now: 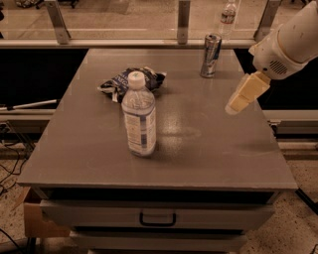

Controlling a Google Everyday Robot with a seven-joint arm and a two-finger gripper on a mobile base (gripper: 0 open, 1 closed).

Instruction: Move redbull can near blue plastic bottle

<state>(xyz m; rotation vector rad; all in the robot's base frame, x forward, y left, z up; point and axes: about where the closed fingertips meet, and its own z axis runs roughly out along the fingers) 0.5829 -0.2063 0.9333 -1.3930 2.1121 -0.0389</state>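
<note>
The redbull can (210, 55) stands upright at the far right of the grey table (208, 149). The blue plastic bottle (139, 119), clear with a white cap and a white and blue label, stands upright near the table's middle left, well apart from the can. My gripper (237, 102) hangs over the right side of the table, in front of and to the right of the can, and does not touch it. It holds nothing that I can see.
A dark blue foil snack bag (130, 79) lies just behind the bottle. A small clear bottle with a red label (228, 15) stands beyond the back rail (124, 43). The table has drawers (157, 216) at the front.
</note>
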